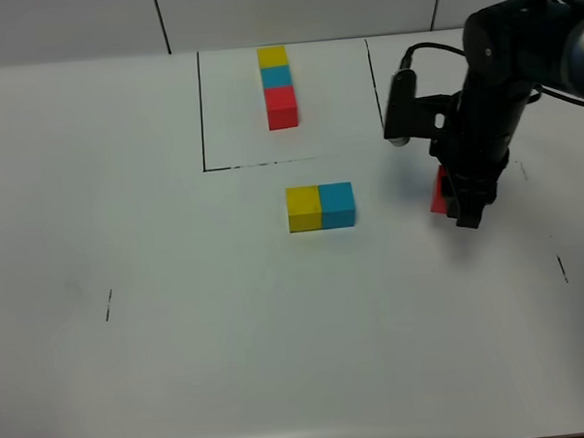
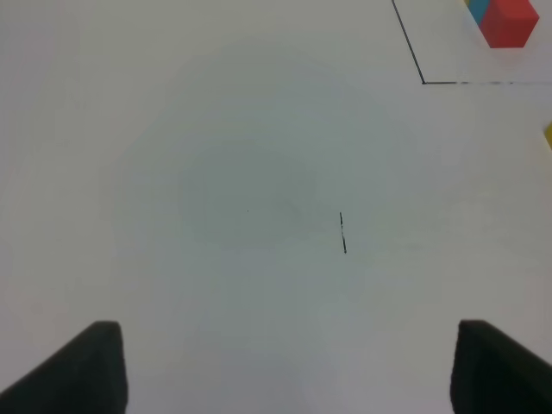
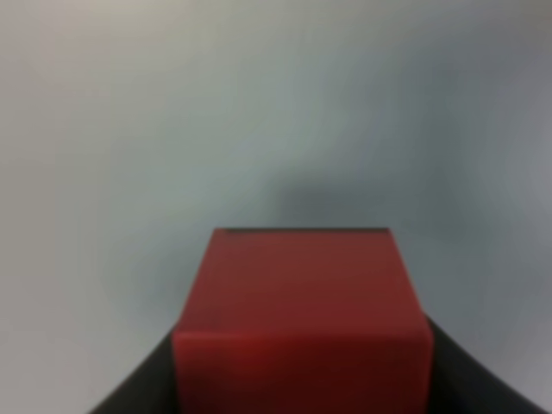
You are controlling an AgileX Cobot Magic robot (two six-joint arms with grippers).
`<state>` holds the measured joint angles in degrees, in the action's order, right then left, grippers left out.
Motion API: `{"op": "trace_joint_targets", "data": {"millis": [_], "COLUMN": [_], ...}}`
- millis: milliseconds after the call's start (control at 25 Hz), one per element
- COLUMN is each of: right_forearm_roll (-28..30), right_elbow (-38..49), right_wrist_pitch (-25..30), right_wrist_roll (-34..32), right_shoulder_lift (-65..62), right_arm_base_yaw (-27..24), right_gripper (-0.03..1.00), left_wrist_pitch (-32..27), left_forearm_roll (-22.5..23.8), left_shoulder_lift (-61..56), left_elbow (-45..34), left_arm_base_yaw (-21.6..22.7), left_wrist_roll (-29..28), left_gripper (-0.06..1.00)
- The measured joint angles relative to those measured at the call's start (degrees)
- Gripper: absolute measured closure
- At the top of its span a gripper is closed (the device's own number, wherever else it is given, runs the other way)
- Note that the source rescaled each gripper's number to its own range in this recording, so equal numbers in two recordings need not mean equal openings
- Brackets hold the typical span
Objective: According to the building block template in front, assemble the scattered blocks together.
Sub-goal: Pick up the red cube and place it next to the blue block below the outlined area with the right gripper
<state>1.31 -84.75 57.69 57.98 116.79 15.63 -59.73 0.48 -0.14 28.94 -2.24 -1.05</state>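
Observation:
The building block template (image 1: 278, 87) is a row of yellow, cyan and red cubes at the back centre, inside a black pen outline; its red end (image 2: 509, 21) shows in the left wrist view. In mid-table a yellow block (image 1: 303, 208) and a cyan block (image 1: 337, 204) sit side by side, touching. My right gripper (image 1: 466, 211) is shut on the red block (image 1: 438, 191), well to the right of that pair; the red block (image 3: 302, 319) fills the right wrist view. My left gripper (image 2: 285, 371) stands open over bare table and is out of the exterior view.
Short black tick marks lie on the white table at the left (image 1: 109, 305) and the right (image 1: 563, 268). The pen outline's front line (image 1: 261, 165) runs between the template and the paired blocks. A tiled wall stands behind the table.

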Motion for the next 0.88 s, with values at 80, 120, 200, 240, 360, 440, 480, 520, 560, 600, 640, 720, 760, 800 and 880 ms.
{"op": "trace_joint_targets", "data": {"millis": [80,120,200,240,360,440,480,520,560,600,640,720,760,800,880], "right_forearm_roll": [0.00,0.00,0.00,-0.07,-0.12,-0.07,-0.08,-0.08,-0.08,-0.08,-0.08,-0.22,-0.22,-0.22,-0.22], "right_elbow": [-3.51,-5.22,-8.34,-9.99,-13.76,-15.60,-16.33,-16.85,-17.22,-17.59,-18.03,-18.69,-18.82,-19.01,-19.07], "right_wrist_pitch": [1.50,2.25,3.89,4.41,5.58,6.56,6.81,6.93,6.93,6.93,6.98,7.01,7.10,7.17,7.17], "right_wrist_roll": [0.93,1.52,2.36,2.53,2.96,3.37,3.67,3.94,4.17,4.31,4.33,4.48,4.48,4.48,4.48], "right_shoulder_lift": [2.51,3.82,6.41,7.47,10.61,12.21,12.90,13.36,13.76,14.10,14.51,15.21,15.60,15.77,16.39], "right_arm_base_yaw": [0.86,1.35,2.09,2.47,3.07,3.33,3.45,3.64,3.80,3.99,4.10,4.17,4.23,4.27,4.40], "right_gripper": [0.96,0.96,0.96,0.96,0.96,0.96,0.96,0.96,0.96,0.96,0.96,0.96,0.96,0.96,0.96], "left_wrist_pitch": [0.00,0.00,0.00,0.00,0.00,0.00,0.00,0.00,0.00,0.00,0.00,0.00,0.00,0.00,0.00], "left_forearm_roll": [0.00,0.00,0.00,0.00,0.00,0.00,0.00,0.00,0.00,0.00,0.00,0.00,0.00,0.00,0.00], "left_shoulder_lift": [0.00,0.00,0.00,0.00,0.00,0.00,0.00,0.00,0.00,0.00,0.00,0.00,0.00,0.00,0.00], "left_elbow": [0.00,0.00,0.00,0.00,0.00,0.00,0.00,0.00,0.00,0.00,0.00,0.00,0.00,0.00,0.00], "left_arm_base_yaw": [0.00,0.00,0.00,0.00,0.00,0.00,0.00,0.00,0.00,0.00,0.00,0.00,0.00,0.00,0.00], "left_wrist_roll": [0.00,0.00,0.00,0.00,0.00,0.00,0.00,0.00,0.00,0.00,0.00,0.00,0.00,0.00,0.00], "left_gripper": [0.31,0.31,0.31,0.31,0.31,0.31,0.31,0.31,0.31,0.31,0.31,0.31,0.31,0.31,0.31]}}
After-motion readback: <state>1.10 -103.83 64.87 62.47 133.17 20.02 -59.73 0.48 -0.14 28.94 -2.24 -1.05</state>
